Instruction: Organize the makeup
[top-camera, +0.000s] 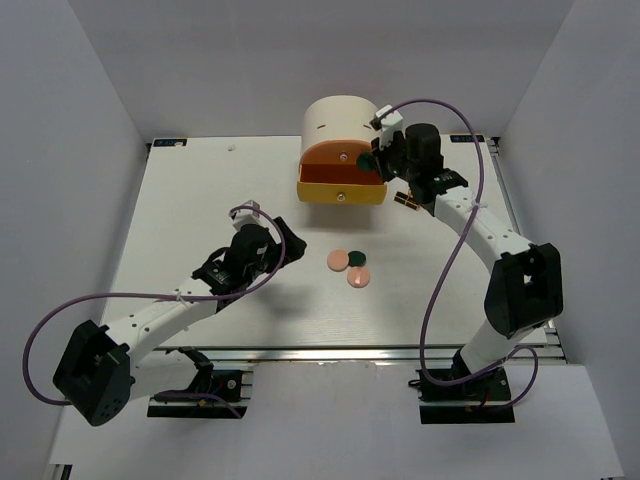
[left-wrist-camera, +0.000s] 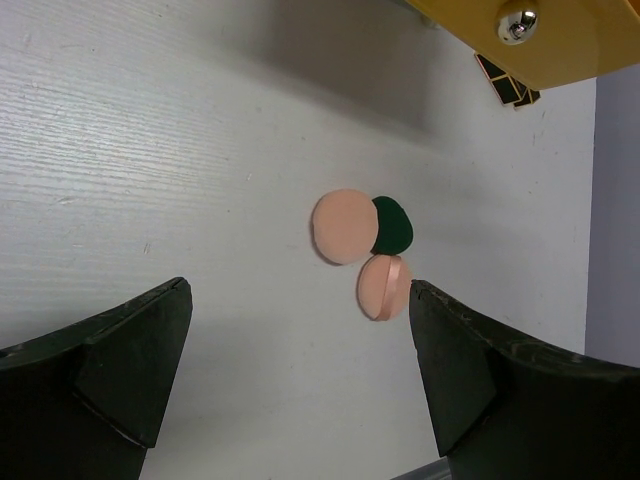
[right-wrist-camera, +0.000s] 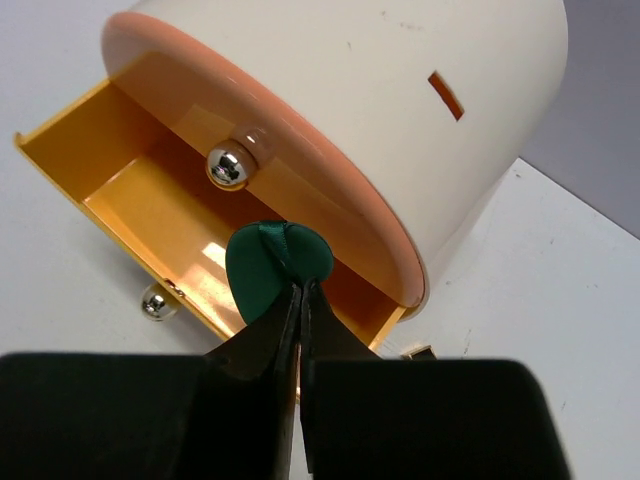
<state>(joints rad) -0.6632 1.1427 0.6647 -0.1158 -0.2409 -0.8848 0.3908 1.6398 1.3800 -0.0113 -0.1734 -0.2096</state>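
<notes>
right gripper (right-wrist-camera: 300, 292) clamped on green disc (right-wrist-camera: 275, 255) edge | drawer (right-wrist-camera: 120, 190) just ahead | risk: disc likely slips, misses drawer | left gripper (left-wrist-camera: 300, 300) jaws apart

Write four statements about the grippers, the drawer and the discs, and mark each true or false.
1. The right gripper is shut on a green disc. True.
2. The yellow drawer is closed. False: it stands pulled open.
3. The left gripper is open and holds nothing. True.
4. Three pink discs lie on the table. False: the table bears two pink discs and a second green disc.
</notes>
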